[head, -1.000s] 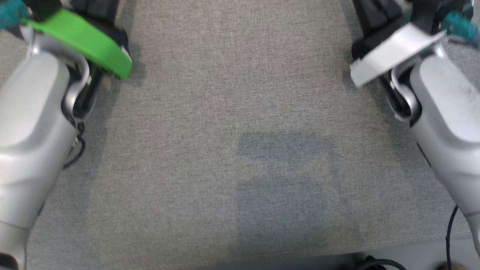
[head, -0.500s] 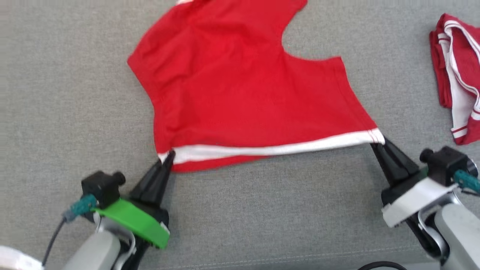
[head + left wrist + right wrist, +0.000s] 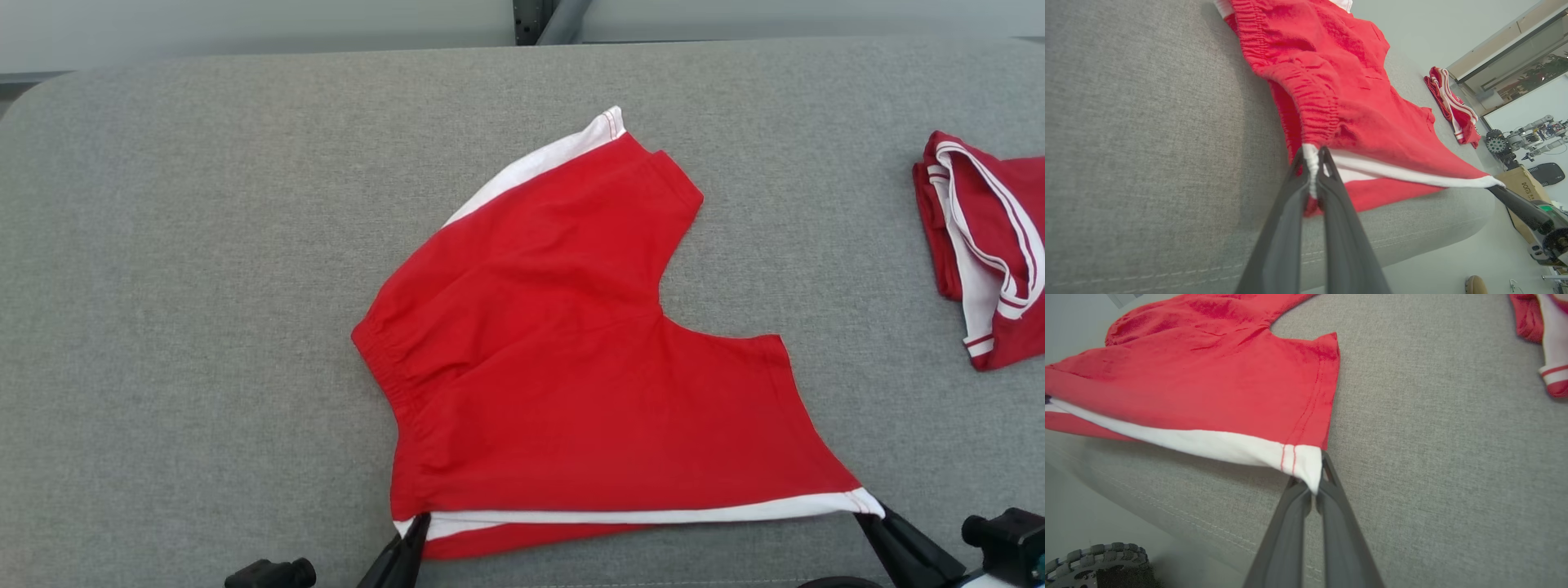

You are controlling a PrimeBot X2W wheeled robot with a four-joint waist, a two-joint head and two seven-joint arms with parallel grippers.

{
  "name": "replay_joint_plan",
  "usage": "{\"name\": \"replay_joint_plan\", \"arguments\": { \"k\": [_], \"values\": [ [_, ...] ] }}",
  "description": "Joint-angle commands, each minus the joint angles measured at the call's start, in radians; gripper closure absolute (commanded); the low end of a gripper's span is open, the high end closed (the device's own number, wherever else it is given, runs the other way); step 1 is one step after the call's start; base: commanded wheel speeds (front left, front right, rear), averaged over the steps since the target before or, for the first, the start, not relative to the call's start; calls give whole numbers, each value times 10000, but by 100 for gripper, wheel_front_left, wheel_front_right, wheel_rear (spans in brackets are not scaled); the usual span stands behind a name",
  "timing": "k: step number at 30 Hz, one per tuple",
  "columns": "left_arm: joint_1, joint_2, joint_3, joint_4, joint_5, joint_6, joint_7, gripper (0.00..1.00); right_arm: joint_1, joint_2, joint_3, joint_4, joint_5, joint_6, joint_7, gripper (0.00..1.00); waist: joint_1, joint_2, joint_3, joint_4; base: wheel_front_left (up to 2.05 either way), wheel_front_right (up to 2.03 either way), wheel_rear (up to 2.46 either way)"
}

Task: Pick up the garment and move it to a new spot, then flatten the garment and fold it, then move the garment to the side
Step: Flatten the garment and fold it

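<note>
The garment is a pair of red shorts with white side bands, spread on the grey cushion, one leg pointing to the far side. My left gripper is shut on the waistband corner of the near white band. My right gripper is shut on the leg-hem corner of that band. The band is stretched taut between them near the cushion's front edge. In the left wrist view the right gripper's dark finger shows at the far corner.
Another red and white garment, folded, lies at the cushion's right edge. The cushion's front seam runs just below the held band. Beyond the cushion, a cardboard box and other machinery stand on the floor.
The head camera has tilted up, so the whole picture shifted and the garment came into view. Both grippers stay shut on the band's corners, which now lies nearer the cushion's front edge.
</note>
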Motion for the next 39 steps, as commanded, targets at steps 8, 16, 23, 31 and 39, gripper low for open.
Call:
{"name": "replay_joint_plan", "arguments": {
  "k": [8,16,23,31,39],
  "values": [
    [-204,-102,71,-1473,-1068,27,929,100,-1191,-967,-222,-1179,1115,-16,1442,100,1,-1,433,354,0,0,0],
    [-2590,-313,754,-2355,-2073,539,2409,100,-5276,-1986,353,-1201,1942,-14,3991,100,1,-1,1975,1102,0,0,0],
    [-4331,-975,1150,-1506,-2202,1387,2725,100,-8281,-2181,1062,45,2306,-13,5274,100,1,-1,2743,2147,0,0,0],
    [-5515,-2080,866,348,-2306,1420,2562,100,-10220,-1949,2121,1764,2435,-13,5285,100,1,-1,2949,2994,0,0,0],
    [-6682,-2554,525,1827,-2381,1204,2297,100,-11463,-1909,2968,2904,2556,-13,5097,100,1,-1,3051,3338,0,0,0]
  ]
}}
